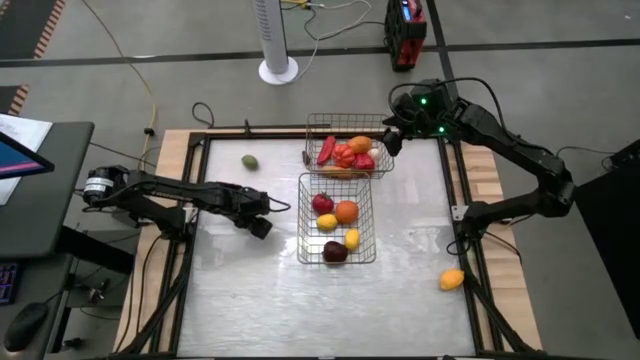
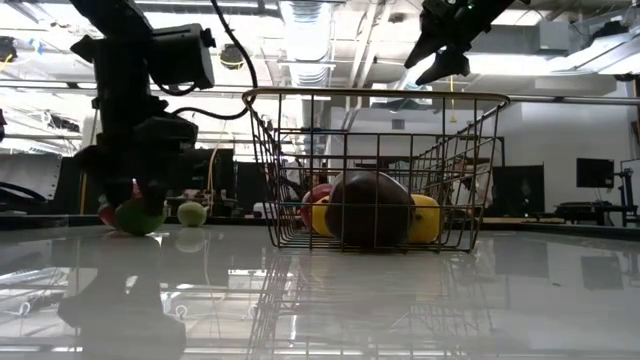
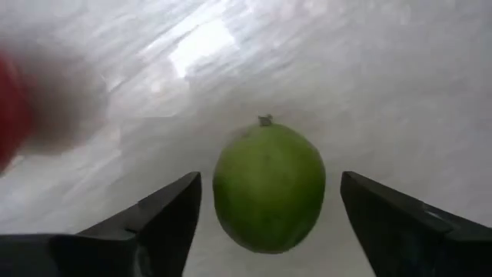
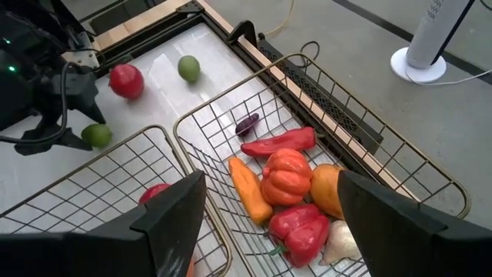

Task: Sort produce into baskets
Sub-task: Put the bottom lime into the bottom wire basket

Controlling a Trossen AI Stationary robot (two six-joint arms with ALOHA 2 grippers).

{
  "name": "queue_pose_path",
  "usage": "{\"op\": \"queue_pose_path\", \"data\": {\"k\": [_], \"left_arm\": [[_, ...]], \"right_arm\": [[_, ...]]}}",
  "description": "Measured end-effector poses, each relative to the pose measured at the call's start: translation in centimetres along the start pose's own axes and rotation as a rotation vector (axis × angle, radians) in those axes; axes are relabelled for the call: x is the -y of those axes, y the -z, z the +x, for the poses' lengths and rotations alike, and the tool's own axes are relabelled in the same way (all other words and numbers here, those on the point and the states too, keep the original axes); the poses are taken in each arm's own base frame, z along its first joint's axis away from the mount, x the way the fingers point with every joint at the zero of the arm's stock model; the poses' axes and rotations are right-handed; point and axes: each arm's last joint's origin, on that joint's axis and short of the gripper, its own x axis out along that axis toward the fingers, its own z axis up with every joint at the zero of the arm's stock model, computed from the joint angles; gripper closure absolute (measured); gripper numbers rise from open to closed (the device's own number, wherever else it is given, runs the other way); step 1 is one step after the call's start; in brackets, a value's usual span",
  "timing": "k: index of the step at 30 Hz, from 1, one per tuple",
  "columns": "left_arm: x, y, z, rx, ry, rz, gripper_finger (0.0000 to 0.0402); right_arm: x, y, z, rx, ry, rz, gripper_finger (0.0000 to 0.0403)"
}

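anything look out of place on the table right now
One yellow-orange fruit lies alone near the table's right front edge, far from both baskets and from either gripper. A green fruit also sits apart at the back left. Nothing looks spilled or damaged.

Both arms are dark, nearly black, built of slim tubular links with bulkier rounded joints; the left arm (image 1: 180,195) carries a round silver-ringed part at its base end and thin black cables looping beside its links; the right arm (image 1: 510,150) shows small green lights glowing on its wrist block, with black cable arcing over it; each wrist view shows two dark, matte, wedge-shaped fingers (image 3: 157,223) with flat inner faces and angular edges (image 4: 173,211).
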Motion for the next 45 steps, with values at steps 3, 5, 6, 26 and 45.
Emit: {"op": "queue_pose_path", "data": {"k": [3, 5, 6, 26, 45], "left_arm": [[-0.2, -0.2, 0.0, -0.004, -0.006, -0.016, 0.0140], [-0.3, -0.2, 0.0, -0.014, 0.002, -0.013, 0.0166], [-0.3, -0.3, 0.0, -0.021, 0.007, -0.013, 0.0178], [2.3, -6.6, -6.0, 0.191, 0.265, 0.056, 0.0229], [5.6, -10.2, -7.4, 0.472, 0.531, 0.129, 0.0212]], "right_arm": [[0.0, 0.0, 0.0, 0.000, 0.000, 0.000, 0.0081], [0.0, 0.0, 0.0, 0.000, 0.000, 0.000, 0.0081], [0.0, 0.0, 0.0, 0.000, 0.000, 0.000, 0.0081], [0.0, -0.2, 0.0, 0.022, 0.000, -0.003, 0.0081], [0.0, -0.3, 1.1, 0.009, -0.006, 0.005, 0.0081]]}}
